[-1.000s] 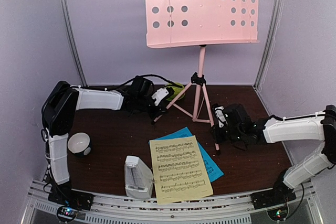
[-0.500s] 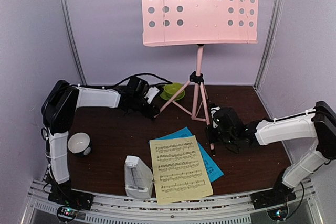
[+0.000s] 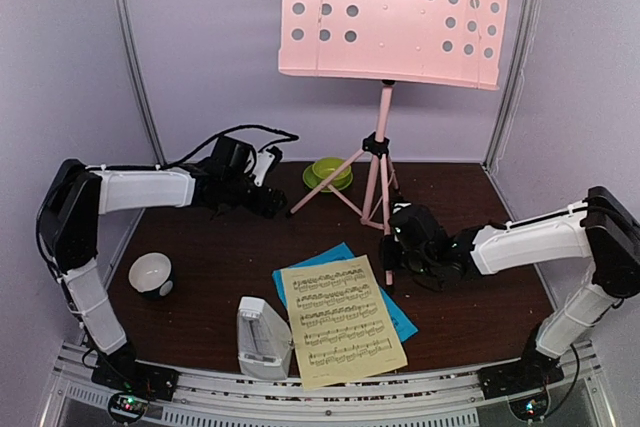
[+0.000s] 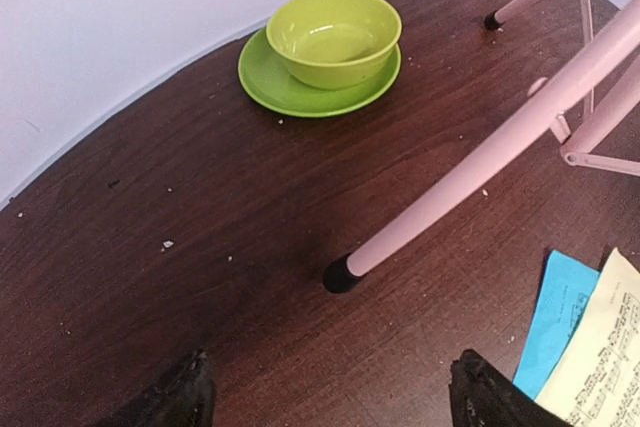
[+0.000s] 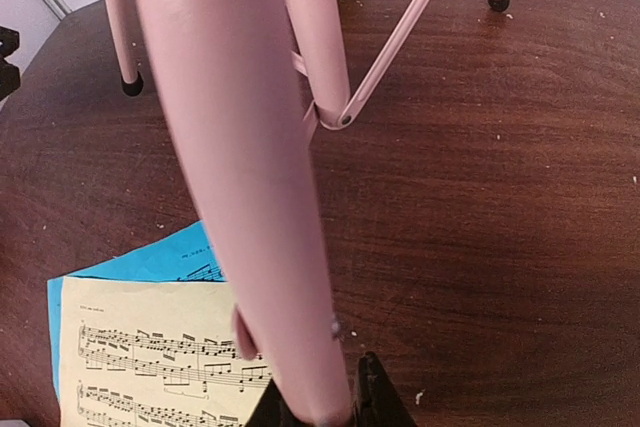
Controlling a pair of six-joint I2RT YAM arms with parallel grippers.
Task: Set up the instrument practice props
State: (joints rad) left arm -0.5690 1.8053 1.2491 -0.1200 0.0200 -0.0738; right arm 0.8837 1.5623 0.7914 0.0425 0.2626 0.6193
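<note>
Two arms on one pink music stand (image 3: pixel 392 15), quick update. My right gripper (image 5: pixel 322 405) is clenched on the stand's front leg (image 5: pixel 250 167), down low near its foot, and in my wrist view the pink tube runs straight in between the fingers. My left gripper (image 4: pixel 335 389) is released and holding nothing, with its tips spread wide just short of the black-capped foot of the stand's left leg (image 4: pixel 340 274). Reading material is thin: the yellow page (image 3: pixel 345 319) in front of the stand has printed staves of music notes, with no title or words I can make out. The blue page (image 3: pixel 402 321) tucked under it has small print that's too tiny to read. No brand shows on the metronome (image 3: pixel 262 337), which stands upright in front of the stand and to its left, right beside the yellow page. The green bowl (image 4: pixel 333 35) on its saucer (image 4: pixel 262 82) sits behind the left leg, near the back wall, and the white-and-black bowl (image 3: pixel 150 273) is well off to the stand's left. Compared with a second ago, my left arm has backed off leftward from that leg, so the green bowl is uncovered now. My right gripper has slid in toward the stand, and the hole-punched panel up top has swung a bit to the right and sits more tilted.
</note>
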